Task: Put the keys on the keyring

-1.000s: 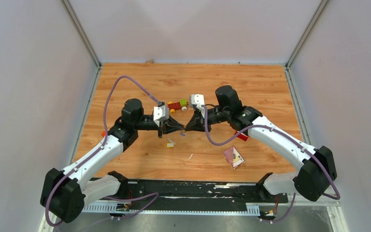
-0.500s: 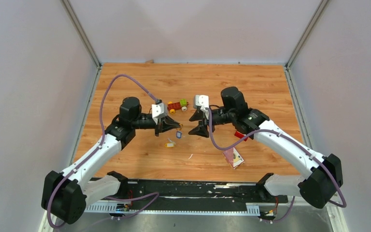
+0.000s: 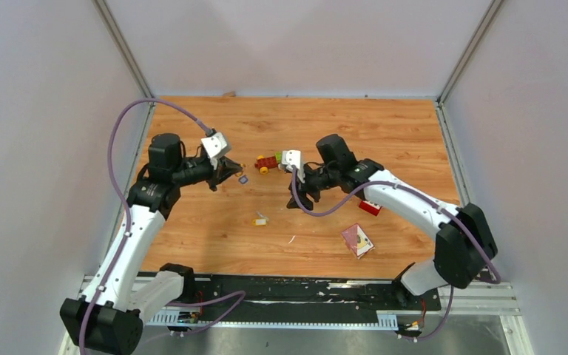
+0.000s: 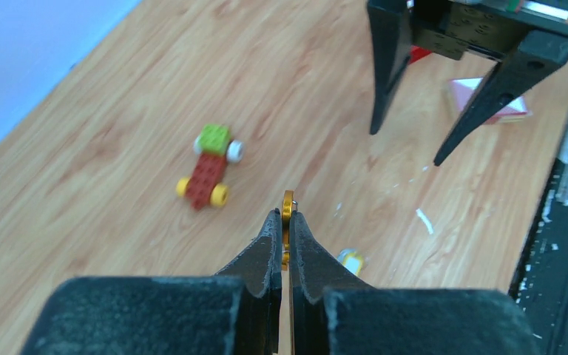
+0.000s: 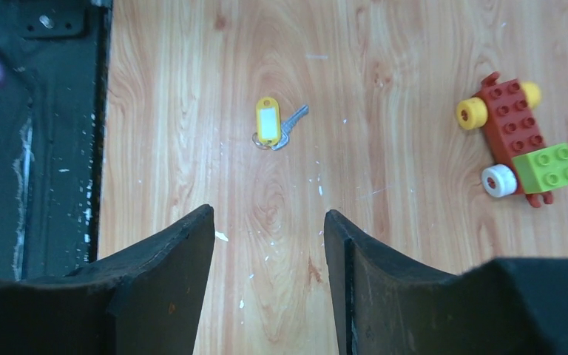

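Our left fingers (image 4: 265, 251) are pressed together on the keyring (image 4: 288, 207). We see it edge-on, a thin gold sliver poking out past the tips. From above, a small bluish-grey piece (image 3: 242, 179) hangs just beside those tips. It is too small for us to tell whether it is the blue key.

Our right fingers (image 5: 168, 255) are spread wide and hold nothing, pointing down over the bench (image 5: 384, 44). Beyond the gap between them lies the yellow-headed key (image 5: 268, 123), flat on the wood, with its metal blade angled out beside the tag. Off to one side sits the red-and-green toy car (image 5: 521, 140). In the top view, a red block (image 3: 370, 208) lies beside the right arm, and a pink card (image 3: 357, 240) lies nearer the bench's front edge.
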Action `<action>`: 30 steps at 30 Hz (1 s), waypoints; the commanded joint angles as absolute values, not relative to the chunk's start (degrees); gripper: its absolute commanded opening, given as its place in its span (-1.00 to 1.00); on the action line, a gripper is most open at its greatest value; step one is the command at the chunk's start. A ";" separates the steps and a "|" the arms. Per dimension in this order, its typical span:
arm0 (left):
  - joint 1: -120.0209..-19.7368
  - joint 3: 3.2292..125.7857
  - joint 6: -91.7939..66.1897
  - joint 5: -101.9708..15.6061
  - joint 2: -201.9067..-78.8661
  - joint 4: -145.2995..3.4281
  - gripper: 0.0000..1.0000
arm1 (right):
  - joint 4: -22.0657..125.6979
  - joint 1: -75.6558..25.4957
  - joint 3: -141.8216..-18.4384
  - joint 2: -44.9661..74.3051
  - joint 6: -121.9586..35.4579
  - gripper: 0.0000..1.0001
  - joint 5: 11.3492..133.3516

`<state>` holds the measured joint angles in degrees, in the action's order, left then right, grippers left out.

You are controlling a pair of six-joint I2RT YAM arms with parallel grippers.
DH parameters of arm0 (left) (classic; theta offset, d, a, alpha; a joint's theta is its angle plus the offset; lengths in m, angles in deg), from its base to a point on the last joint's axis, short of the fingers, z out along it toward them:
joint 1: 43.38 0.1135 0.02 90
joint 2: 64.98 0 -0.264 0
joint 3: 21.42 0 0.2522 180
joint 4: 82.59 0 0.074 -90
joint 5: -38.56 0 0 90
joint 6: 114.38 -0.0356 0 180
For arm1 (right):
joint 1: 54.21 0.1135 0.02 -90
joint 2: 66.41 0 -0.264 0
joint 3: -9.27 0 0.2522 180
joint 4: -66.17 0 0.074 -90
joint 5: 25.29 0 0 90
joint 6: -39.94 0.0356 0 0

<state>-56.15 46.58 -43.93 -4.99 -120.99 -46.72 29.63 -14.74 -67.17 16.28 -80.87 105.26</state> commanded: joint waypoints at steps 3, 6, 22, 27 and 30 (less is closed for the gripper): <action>-48.70 47.85 -45.68 -12.25 -117.15 -39.26 -1.00 | 27.32 -10.91 -73.02 24.93 -88.15 0.07 102.17; -46.54 47.81 -44.29 -14.53 -116.61 -39.48 -1.00 | 26.03 -7.54 -74.41 28.96 -93.85 -0.03 99.30; -45.05 49.47 -40.72 -19.06 -118.23 -37.88 -1.00 | 18.15 2.25 -86.95 46.02 -110.21 -0.27 85.96; -45.05 48.99 -40.25 -17.58 -118.74 -38.57 -1.00 | 15.98 3.29 -87.72 48.09 -112.93 -0.30 83.92; -45.02 48.94 -40.05 -16.61 -119.07 -38.70 -1.00 | 16.30 3.59 -87.44 48.83 -113.62 -0.29 82.87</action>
